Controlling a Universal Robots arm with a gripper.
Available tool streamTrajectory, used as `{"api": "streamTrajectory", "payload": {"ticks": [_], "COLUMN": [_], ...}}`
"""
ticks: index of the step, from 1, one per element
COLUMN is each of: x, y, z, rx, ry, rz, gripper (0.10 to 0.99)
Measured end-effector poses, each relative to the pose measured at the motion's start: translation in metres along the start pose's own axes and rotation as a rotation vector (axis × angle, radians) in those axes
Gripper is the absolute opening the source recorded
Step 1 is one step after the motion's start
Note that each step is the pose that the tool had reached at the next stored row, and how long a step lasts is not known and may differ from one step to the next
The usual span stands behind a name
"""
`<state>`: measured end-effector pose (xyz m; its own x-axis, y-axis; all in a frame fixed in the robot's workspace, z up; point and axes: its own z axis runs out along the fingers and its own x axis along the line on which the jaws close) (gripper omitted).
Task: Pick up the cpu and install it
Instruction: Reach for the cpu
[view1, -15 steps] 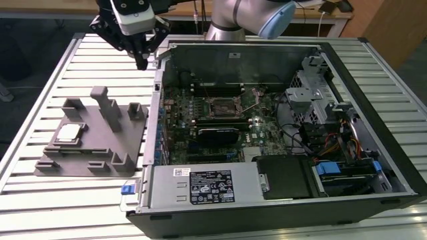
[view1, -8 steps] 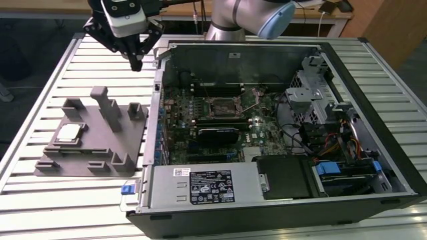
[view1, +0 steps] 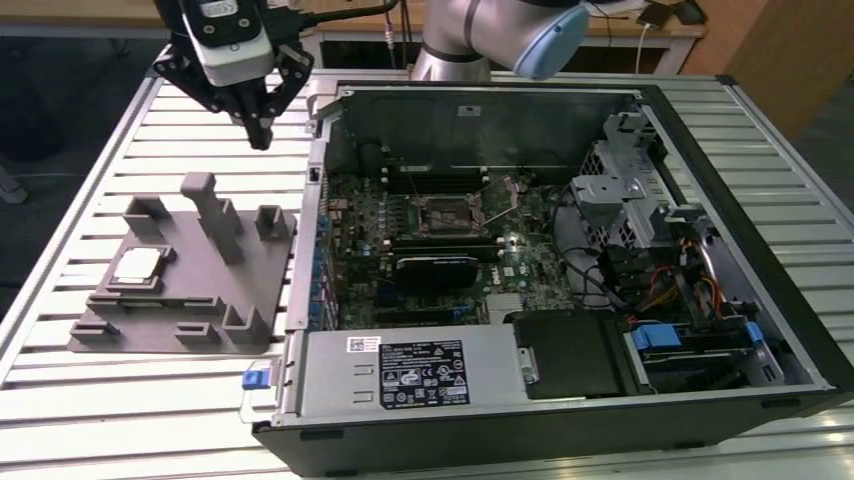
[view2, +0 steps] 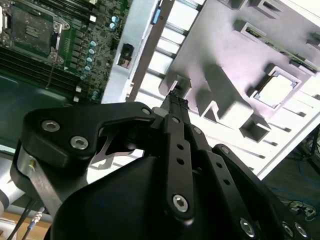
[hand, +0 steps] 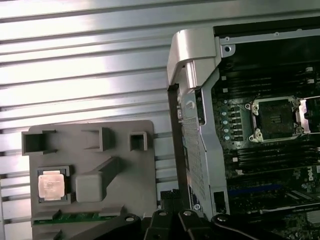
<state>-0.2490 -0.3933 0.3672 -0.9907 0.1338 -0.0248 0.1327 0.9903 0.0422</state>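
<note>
On the exterior view's left, a slatted metal table (view1: 80, 190) carries a grey holder (view1: 187, 295) with upright posts and shallow pockets. The cpu (view1: 138, 265) lies flat, shiny side up, in a square pocket near the holder's left edge. Both wrist views show it seated there too, untouched (view2: 274, 91) (hand: 51, 185). In the first wrist view a thin green circuit strip (hand: 75, 217) rests in a slot of the holder just beside the cpu's pocket. The gripper (view1: 259, 138) hangs above the table beyond the holder's far end, well apart from the cpu and near the corner of the computer case (view1: 534, 95). Its fingers (view2: 176, 107) are pressed together into one narrow tip and hold nothing. To the right, the case lies open on its side with the green board (view1: 534, 265) exposed. On the board, the square socket (view1: 447, 212) has a black frame and stands open with its metal bracket lifted beside it. A silver power supply box (view1: 400, 372) with a label fills the case's near edge. A metal drive cage (view1: 627, 190) and bundled cables occupy the far right.
</note>
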Motion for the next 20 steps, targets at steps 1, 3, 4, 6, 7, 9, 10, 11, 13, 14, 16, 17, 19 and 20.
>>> {"api": "streamTrajectory", "payload": {"ticks": [1,3,4,6,7,9,10,11,13,14,16,17,19,20], "x": [0.0021,0.0064,0.0089,0.0136,0.0160,0.0208,0.0233,0.0256,0.0302,0.0324,0.0364,0.0386,0.0426,0.0446], "y": [-0.0002,-0.0007,-0.0010,-0.0016,-0.0018,-0.0023,-0.0026,-0.0028,-0.0033,-0.0035,-0.0039,-0.0041,-0.0045,-0.0047], "z": [0.0007,0.0020,0.0027,0.0038,0.0043,0.0055,0.0060,0.0065,0.0076,0.0081,0.0091,0.0096,0.0107,0.0112], "rx": [0.000,0.000,0.000,0.000,0.000,0.000,0.000,0.000,0.000,0.000,0.001,0.001,0.001,0.001], "ry": [0.0001,0.0001,0.0001,0.0000,0.0001,0.0000,0.0001,0.0001,0.0000,0.0000,0.0000,-0.0001,0.0000,-0.0001], "rz": [0.000,0.000,0.000,0.000,0.000,0.001,0.001,0.001,0.001,0.001,0.001,0.001,0.001,0.001], "gripper": [0.106,0.106,0.106,0.106,0.106,0.106,0.106,0.106,0.106,0.106,0.106,0.106,0.106,0.106]}}
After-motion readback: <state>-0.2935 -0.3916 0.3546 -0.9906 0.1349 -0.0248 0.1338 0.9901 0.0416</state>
